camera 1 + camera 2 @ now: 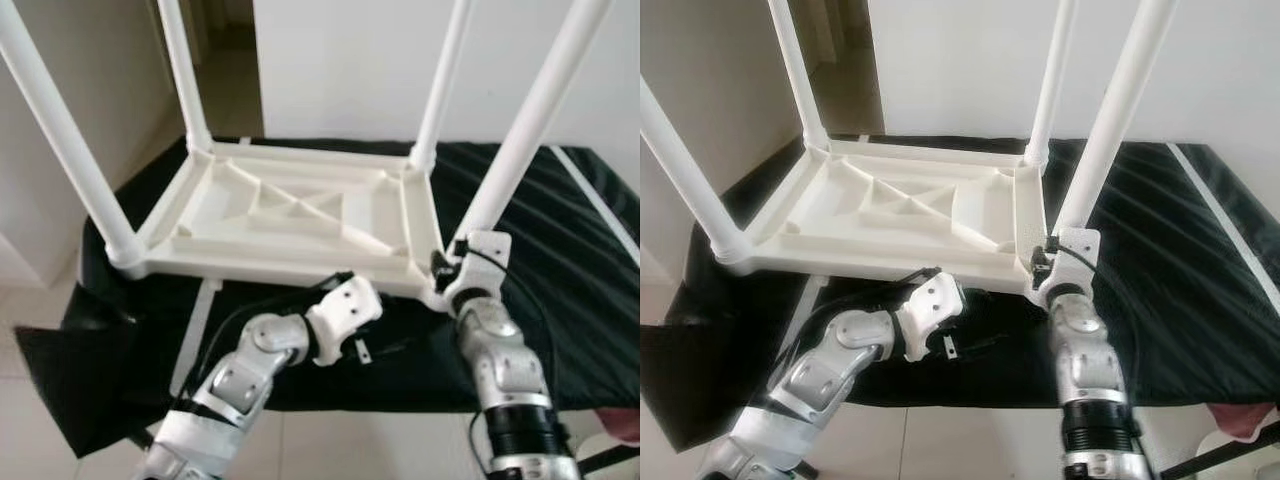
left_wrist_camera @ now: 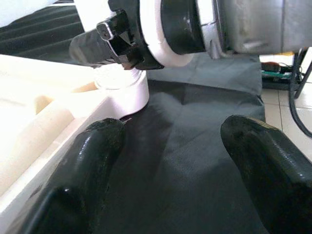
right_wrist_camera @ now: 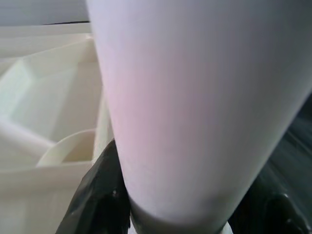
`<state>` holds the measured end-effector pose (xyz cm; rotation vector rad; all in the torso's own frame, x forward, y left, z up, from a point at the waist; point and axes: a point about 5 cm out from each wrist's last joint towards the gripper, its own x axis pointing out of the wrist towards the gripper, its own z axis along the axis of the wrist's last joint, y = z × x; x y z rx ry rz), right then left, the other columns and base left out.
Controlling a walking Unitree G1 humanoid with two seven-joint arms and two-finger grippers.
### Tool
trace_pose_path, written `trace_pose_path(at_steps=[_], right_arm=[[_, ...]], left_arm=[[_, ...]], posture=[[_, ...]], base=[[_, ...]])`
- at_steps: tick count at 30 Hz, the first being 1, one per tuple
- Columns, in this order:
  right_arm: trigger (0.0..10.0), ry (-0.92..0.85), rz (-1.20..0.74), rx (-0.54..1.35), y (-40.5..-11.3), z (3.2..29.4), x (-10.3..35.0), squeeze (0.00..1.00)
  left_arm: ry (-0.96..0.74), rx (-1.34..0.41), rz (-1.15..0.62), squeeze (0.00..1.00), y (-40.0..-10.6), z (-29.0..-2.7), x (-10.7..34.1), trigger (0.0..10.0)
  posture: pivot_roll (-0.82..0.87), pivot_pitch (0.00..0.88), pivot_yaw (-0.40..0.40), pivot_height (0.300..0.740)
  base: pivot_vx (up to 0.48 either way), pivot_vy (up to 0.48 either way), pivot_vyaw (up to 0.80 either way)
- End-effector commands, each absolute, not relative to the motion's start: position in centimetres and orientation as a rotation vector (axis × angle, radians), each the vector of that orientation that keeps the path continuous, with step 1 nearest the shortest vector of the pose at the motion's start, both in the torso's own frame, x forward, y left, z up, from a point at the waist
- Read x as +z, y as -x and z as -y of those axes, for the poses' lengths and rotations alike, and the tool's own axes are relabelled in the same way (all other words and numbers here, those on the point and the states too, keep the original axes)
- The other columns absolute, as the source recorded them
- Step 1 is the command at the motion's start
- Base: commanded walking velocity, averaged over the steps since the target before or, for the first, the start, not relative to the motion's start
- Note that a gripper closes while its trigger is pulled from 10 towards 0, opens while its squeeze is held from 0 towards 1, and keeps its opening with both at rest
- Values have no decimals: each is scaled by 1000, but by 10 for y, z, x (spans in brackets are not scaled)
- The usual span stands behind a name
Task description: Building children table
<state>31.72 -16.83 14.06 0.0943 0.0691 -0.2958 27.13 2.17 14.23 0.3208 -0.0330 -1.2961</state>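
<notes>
Landmark is the white table top [image 1: 290, 215] — upside down on the black cloth [image 1: 560, 250], ribbed underside facing up, all four legs standing in its corner sockets. Nearest to the robot: the left gripper [image 2: 170, 161] sits low along the table top's near edge, just below it, over the cloth; its two black fingers [image 2: 97, 146] are spread apart with nothing between them, one finger right beside the table top's rim, touching or nearly so — can't tell which. At the table top's near right corner the right gripper [image 1: 447, 268] is at the base of the near right leg [image 1: 520, 130]; in the right wrist view the leg [image 3: 195, 97] runs between the fingers [image 3: 100, 190] with a finger on each side — clamped on the leg just above its socket. The left wrist view shows that same gripper [image 2: 117, 41] against the leg base at the round corner socket [image 2: 122, 87]. Near left corner: near left leg [image 1: 60, 130] upright in its socket, leaning outward in frame. Far side of the table top: far left leg [image 1: 185, 75] and far right leg [image 1: 440, 85], both seated. Beyond the table top, a white wall [image 1: 350, 60]; left of it, pale tiled floor [image 1: 20, 400] below the cloth's hanging edge.
</notes>
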Motion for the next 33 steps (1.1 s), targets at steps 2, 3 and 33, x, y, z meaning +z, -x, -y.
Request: trace_pose_path(at_steps=[2,3,33], right_arm=[[10000,-130,-59,-427,-316,173,143,0],[10000,-143,-58,-456,-316,172,143,0],[10000,-122,39,-342,-312,193,155,1000]], left_arm=[[-327,-1297,38,0,-273,-24,143,10000],[-327,-1306,44,0,-272,-25,143,10000],[-316,-1322,64,0,-267,-18,144,10000]], posture=[[48,0,-21,740],[50,0,-22,740],[35,0,-19,740]], base=[[0,0,0],[0,0,0],[0,0,0]])
